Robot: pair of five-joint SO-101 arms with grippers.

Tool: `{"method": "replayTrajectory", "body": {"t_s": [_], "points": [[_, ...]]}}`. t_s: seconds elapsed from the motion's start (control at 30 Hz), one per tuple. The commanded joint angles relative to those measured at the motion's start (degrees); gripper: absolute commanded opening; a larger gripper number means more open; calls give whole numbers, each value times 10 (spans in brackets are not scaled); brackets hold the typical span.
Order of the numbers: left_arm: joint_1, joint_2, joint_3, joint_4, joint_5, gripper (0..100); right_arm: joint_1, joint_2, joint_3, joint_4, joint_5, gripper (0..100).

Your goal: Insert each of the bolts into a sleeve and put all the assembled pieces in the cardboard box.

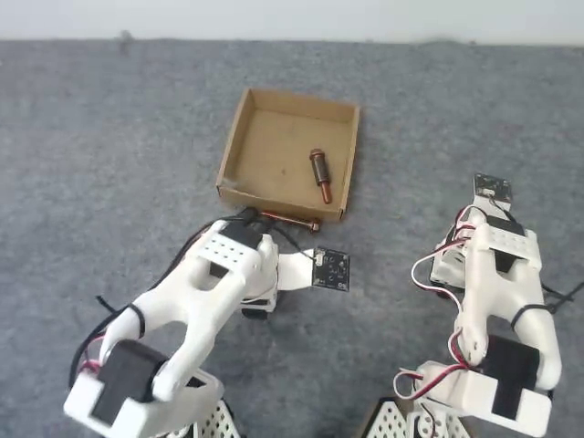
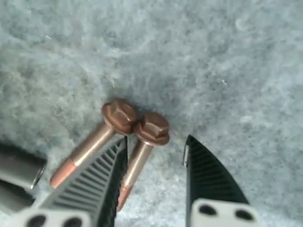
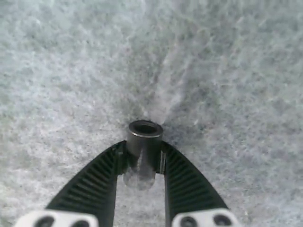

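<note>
Two copper bolts lie side by side on the grey carpet, heads together: one bolt [image 2: 90, 144] and a second bolt [image 2: 142, 151]. My left gripper [image 2: 156, 139] is open just above them, and the second bolt's shank lies between its fingers. A dark sleeve [image 2: 16, 177] lies beside the bolts. My right gripper [image 3: 143, 146] is shut on another dark sleeve [image 3: 144, 137], whose open end points away from the wrist. The cardboard box [image 1: 239, 137] holds one assembled bolt and sleeve [image 1: 320, 175]. Another bolt [image 1: 290, 219] lies just in front of the box.
The left arm [image 1: 219, 283] stands low in front of the box and covers the carpet beneath it. The right arm [image 1: 497, 265] is off to the right of the box. Bare grey carpet surrounds the box on the left, right and far sides.
</note>
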Motion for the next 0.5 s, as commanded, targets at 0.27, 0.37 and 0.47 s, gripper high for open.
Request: {"method": "replayTrajectory", "body": {"t_s": [0.27, 0.37, 0.47], "points": [[-1, 4, -30, 8, -6, 146, 4, -34, -3, -10, 10, 6], [3, 4, -29, 10, -6, 105, 4, -34, -3, -10, 10, 6], [3, 4, -29, 24, -6, 96, 4, -34, -3, -10, 10, 6]]}}
